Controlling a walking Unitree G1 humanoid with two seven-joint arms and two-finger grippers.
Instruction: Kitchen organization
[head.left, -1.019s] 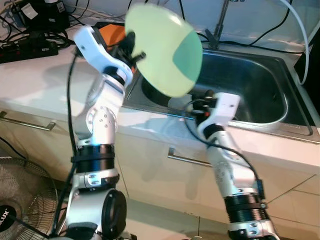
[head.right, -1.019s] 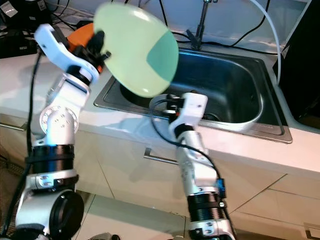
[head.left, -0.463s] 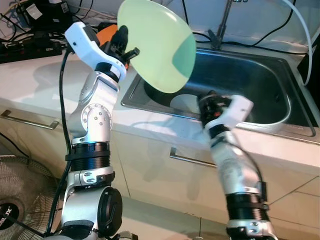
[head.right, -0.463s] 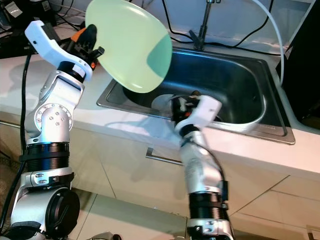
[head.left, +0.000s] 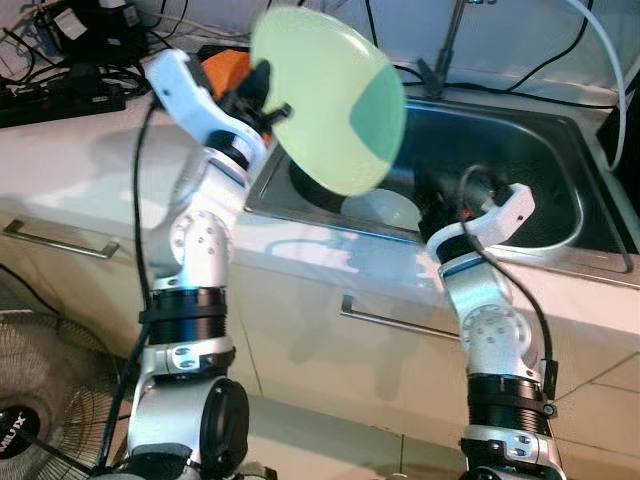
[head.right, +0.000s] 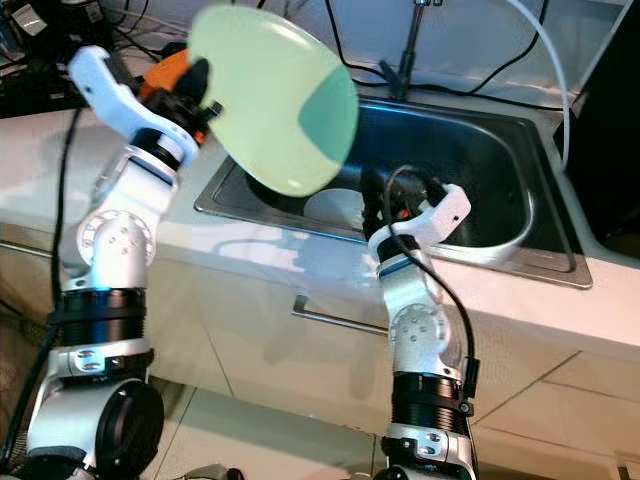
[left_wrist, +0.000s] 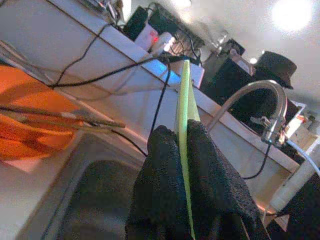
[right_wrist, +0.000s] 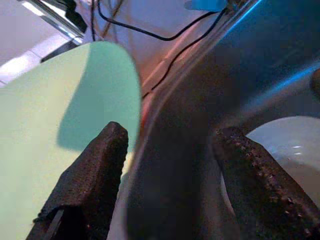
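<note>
Green plate in left tool, seemingly above sink.

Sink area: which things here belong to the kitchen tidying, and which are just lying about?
In the job:
- green plate, pinched on edge by the left gripper
- white dish lying in the sink
- right gripper, open, reaching over the sink

Lying about:
- orange thing on the counter
- cables and power strip
- faucet
- fan on the floor
</note>
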